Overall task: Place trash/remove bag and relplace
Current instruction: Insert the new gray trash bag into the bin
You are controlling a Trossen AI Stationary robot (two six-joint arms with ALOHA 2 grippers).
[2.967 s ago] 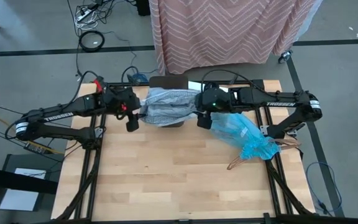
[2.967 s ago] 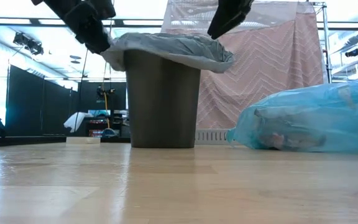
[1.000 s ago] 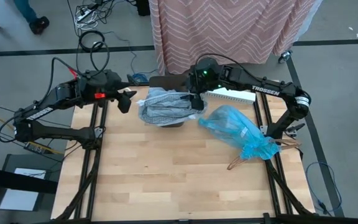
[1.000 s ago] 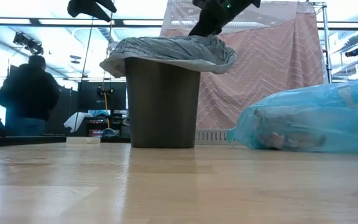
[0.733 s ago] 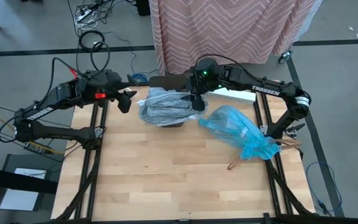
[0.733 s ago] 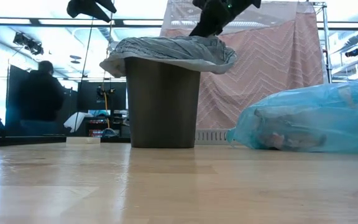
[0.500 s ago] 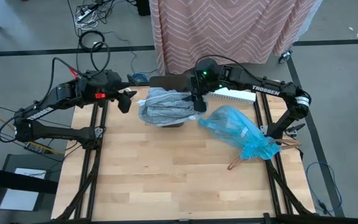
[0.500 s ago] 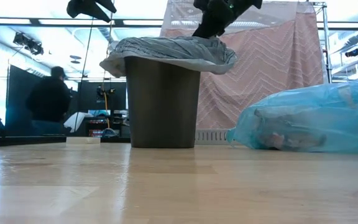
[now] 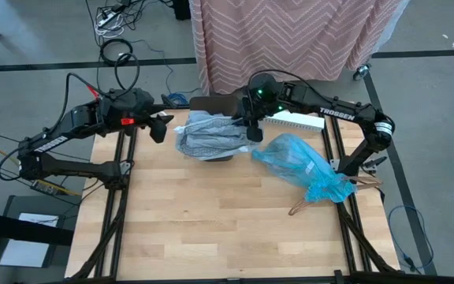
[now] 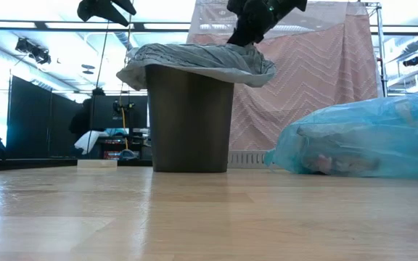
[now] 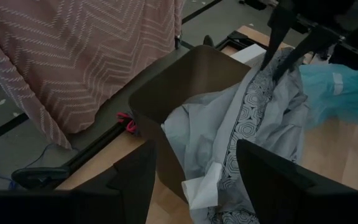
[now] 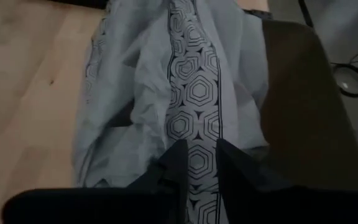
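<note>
A small dark bin point(image 10: 189, 123) stands at the table's far middle. A pale grey plastic bag point(image 9: 207, 136) with a hexagon-print band is draped over its mouth and rim. The blue bag point(image 9: 298, 166) lies on its side on the table right of the bin; trash point(image 10: 318, 163) shows through its wall. My right gripper point(image 12: 197, 168) is over the bin's right rim, not yet shut on the grey bag. My left gripper point(image 9: 158, 128) hovers open left of the bin, touching nothing. My right gripper has its two fingers slightly apart at the grey bag's hexagon-print band point(image 12: 197, 146), at the bin's right rim. The fingers come from above, slanting down from the far right. The bag stays draped slack over the bin's mouth, with its loose skirt hanging outside the rim.
A pink chevron cloth point(image 9: 290, 39) hangs behind the table's far edge. A white flat object point(image 9: 294, 120) lies behind the blue bag, and a thin brown piece point(image 9: 298, 209) lies at its near end. Bare wooden tabletop point(image 9: 211, 229) spreads toward the near edge.
My right gripper has shifted slightly to the left, staying low over the bin's right rim. The grey bag and the blue bag lie as before.
</note>
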